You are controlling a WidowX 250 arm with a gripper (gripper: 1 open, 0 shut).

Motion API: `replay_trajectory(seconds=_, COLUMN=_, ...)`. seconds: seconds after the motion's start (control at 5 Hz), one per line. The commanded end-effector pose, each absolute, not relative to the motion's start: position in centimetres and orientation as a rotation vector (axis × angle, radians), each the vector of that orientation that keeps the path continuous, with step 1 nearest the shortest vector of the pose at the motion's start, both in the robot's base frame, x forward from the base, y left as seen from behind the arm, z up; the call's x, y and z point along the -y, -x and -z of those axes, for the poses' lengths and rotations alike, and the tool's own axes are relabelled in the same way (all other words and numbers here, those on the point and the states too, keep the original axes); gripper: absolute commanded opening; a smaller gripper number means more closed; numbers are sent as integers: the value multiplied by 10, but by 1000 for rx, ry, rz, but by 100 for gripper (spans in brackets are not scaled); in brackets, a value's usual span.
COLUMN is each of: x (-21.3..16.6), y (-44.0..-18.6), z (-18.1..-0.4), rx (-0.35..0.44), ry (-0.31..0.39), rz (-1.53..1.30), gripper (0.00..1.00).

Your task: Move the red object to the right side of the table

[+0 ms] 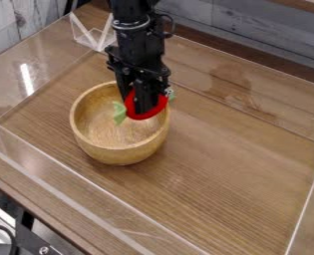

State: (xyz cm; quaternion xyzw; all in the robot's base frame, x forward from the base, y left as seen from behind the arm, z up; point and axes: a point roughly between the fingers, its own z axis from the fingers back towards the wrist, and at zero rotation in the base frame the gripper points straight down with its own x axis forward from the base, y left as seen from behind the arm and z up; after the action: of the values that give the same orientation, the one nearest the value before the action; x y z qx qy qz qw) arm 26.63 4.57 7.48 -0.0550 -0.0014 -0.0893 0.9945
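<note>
While pointing down, tool [145, 104] clenched on red object [149, 108] | over wooden bowl [104, 142]

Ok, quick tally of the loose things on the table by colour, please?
Red: 1, the red object, held by the tool over the bowl
Light wood: 1, the bowl
Total: 2

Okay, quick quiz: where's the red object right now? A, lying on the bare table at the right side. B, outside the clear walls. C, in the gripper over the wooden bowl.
C: the gripper is shut on the red object just above the wooden bowl.
</note>
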Motion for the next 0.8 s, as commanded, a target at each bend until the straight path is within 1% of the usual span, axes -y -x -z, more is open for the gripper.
replay_trajectory(seconds=0.0, x=-48, y=-271, z=-83, rx=37, ry=101, rz=179, gripper=0)
replay_trajectory(seconds=0.6, x=-47, y=-272, z=-81, rx=36, ry=105, rz=189, gripper=0)
